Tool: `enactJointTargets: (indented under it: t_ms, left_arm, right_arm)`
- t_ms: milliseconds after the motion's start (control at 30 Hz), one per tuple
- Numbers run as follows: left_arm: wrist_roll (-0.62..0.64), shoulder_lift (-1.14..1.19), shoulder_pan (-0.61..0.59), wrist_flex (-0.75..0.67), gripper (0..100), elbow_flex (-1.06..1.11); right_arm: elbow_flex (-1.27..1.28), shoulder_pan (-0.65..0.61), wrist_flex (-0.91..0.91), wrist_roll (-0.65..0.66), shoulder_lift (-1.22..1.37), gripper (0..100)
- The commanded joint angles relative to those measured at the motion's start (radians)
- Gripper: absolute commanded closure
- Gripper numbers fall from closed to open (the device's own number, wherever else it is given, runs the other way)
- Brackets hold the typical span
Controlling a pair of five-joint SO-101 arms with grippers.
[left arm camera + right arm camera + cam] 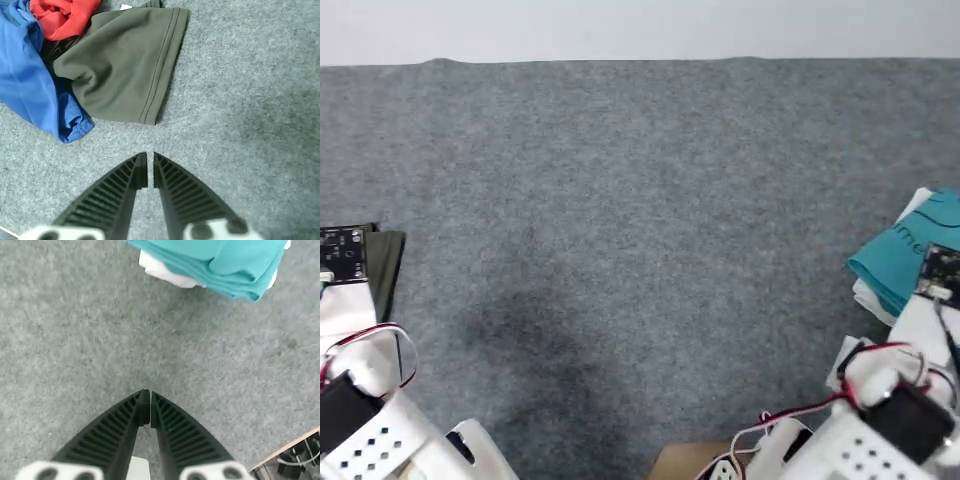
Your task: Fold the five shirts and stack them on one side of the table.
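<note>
Just beyond left gripper (148, 161) lies olive shirt (125, 65), seemingly unfolded.

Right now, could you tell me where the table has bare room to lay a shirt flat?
The grey table is bare across its middle, between the olive shirt at one edge and the teal shirt at the other. Crowded: the olive heap with the blue shirt and red shirt, and the teal one atop a white shirt.
</note>
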Motion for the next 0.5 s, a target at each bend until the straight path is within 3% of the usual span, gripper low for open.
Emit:
enactJointTargets:
  t_ms: [0,267,467]
  left_arm:
    - [0.002,0.002,0.008,0.008,96,-0.051]
    - [0.054,0.052,0.181,0.008,96,-0.185]
    - [0.106,0.402,0.187,0.009,96,-0.375]
  right_arm:
    - [-0.008,-0.007,0.031,0.008,-0.019,98.8]
    - [-0.008,-0.007,0.031,0.008,-0.022,98.8]
    - [-0.008,-0.007,0.031,0.008,-0.022,98.8]
